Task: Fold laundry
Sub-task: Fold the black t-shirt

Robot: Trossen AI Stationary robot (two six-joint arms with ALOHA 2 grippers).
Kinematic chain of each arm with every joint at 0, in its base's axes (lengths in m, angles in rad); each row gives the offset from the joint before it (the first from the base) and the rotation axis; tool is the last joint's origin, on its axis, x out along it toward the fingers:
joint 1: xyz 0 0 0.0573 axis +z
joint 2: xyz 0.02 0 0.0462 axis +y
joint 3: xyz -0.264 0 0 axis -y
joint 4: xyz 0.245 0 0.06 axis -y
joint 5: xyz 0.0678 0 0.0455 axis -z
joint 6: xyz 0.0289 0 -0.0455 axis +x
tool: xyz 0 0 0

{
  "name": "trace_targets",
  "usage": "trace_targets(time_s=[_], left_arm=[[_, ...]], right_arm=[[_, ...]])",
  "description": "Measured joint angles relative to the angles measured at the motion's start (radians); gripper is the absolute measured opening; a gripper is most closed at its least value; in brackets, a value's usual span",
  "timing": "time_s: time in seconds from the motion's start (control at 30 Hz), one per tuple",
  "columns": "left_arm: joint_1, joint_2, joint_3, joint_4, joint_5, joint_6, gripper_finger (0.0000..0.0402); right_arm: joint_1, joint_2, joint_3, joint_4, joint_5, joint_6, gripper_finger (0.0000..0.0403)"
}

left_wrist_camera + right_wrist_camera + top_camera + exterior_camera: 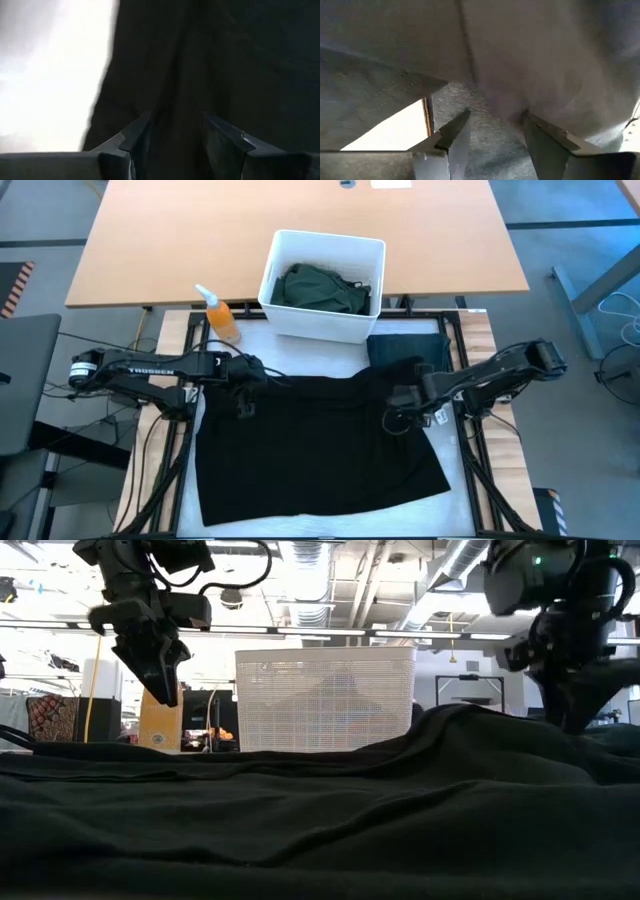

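Observation:
A wide black shirt (320,445) lies spread on the white mat and fills the foreground of the low view (320,810). My left gripper (243,395) hangs open over the shirt's far left corner, clear above the cloth in the low view (162,690). Its wrist view (176,117) shows black cloth under the fingers. My right gripper (400,418) is open close over the shirt's far right part. Its wrist view (496,114) shows a seam and ribbed cloth (470,105). In the low view a ridge of cloth (450,720) hides its fingertips.
A white bin (322,328) holding a dark green garment (322,285) stands at the far edge. A folded dark garment (405,345) lies to the right of the bin. An orange bottle (220,315) stands at the far left. A wooden table (300,220) lies beyond.

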Motion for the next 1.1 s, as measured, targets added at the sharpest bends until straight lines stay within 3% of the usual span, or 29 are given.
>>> trace_targets(time_s=[0.2, 0.4, 0.7, 1.1], left_arm=[[-0.1, 0.0, 0.0, -0.009, 0.069, -0.038, 0.0154], [-0.285, -0.001, -0.051, 0.02, 0.066, -0.159, 0.0149], [-0.483, 0.002, -0.201, 0.245, 0.008, -0.306, 0.0141], [-0.587, 0.041, -0.214, 0.192, -0.046, -0.464, 0.0141]], right_arm=[[0.0, 0.081, 0.0, 0.0, 0.052, 0.0, 0.0183], [0.001, 0.093, 0.0, -0.004, 0.054, 0.0, 0.0107], [-0.001, 0.093, 0.0, -0.005, 0.057, -0.023, 0.0019], [-0.001, 0.092, 0.0, -0.007, 0.056, 0.0, 0.0034]])
